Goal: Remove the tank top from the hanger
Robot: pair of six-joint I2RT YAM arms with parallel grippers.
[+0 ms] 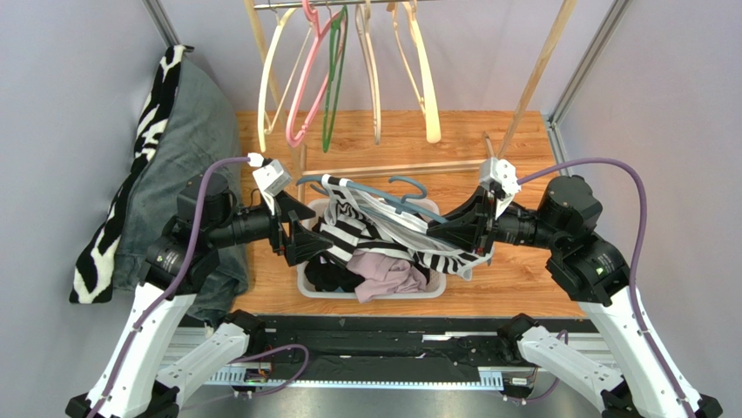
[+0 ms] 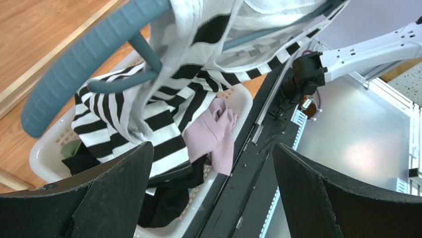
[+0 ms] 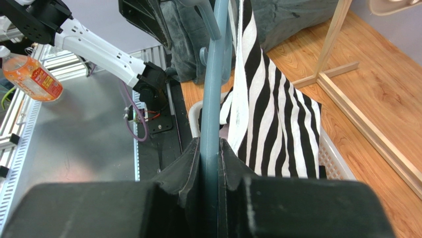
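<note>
Far left: a grey cushion (image 1: 196, 131), soft and slumped against the wall, with a zebra-print throw (image 1: 96, 252) along its edge.

Left jaws gape fully with nothing between them, just beside the left end of the tank top (image 1: 366, 228).

Tank top: knit cloth in broad black and white stripes with white-bound straps, crumpled and sagging. It is threaded on the hanger (image 1: 416, 207) (smooth blue-grey plastic, rounded bar, curled hook). It hangs above a white slotted plastic basket (image 1: 435, 286), and its lower folds reach down into it.

In the basket: a matte pink garment (image 1: 387, 272) and something black (image 1: 327, 277), both bunched.

The basket stands on the wood-grain counter (image 1: 522, 283).

Right jaws are nearly closed, pinching the hanger's bar at its right end. Striped cloth hangs just beside the grip.

Behind: spare hangers (image 1: 428, 104) in cream, pink and green on a rail.
</note>
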